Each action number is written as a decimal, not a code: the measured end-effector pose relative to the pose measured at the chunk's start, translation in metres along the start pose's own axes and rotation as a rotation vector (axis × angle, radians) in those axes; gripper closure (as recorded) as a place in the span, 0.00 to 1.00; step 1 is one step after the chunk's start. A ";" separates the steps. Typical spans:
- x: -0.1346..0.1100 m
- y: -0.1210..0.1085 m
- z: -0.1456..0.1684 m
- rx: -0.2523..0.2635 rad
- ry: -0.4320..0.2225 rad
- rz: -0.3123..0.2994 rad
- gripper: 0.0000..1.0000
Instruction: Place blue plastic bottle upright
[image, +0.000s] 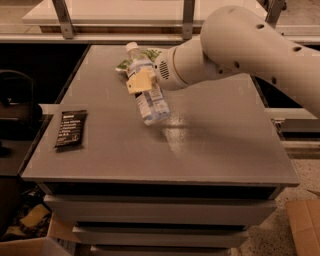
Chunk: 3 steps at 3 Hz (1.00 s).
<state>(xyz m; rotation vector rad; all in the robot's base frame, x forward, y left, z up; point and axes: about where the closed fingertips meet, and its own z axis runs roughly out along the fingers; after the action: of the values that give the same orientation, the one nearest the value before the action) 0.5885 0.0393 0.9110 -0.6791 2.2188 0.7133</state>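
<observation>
The blue plastic bottle (150, 102) is clear and bluish with a white cap at its upper left and a pale label. It hangs tilted over the middle of the grey table (215, 145), base down to the right and just above the surface. My gripper (141, 82) is shut on the bottle's upper half. One yellowish finger pad (139, 81) shows across the front of the bottle. The white arm reaches in from the right.
A green snack bag (124, 63) lies behind the bottle near the table's far edge. A flat black wrapper packet (71, 128) lies at the table's left side. A cardboard box (305, 225) sits on the floor at the right.
</observation>
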 end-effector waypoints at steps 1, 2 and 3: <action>-0.003 0.004 -0.001 -0.134 -0.053 -0.026 1.00; -0.003 0.008 -0.001 -0.237 -0.076 -0.100 1.00; -0.002 0.012 -0.002 -0.306 -0.095 -0.128 1.00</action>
<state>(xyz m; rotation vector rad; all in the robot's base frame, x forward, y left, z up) 0.5808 0.0470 0.9175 -0.9088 1.9793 1.0089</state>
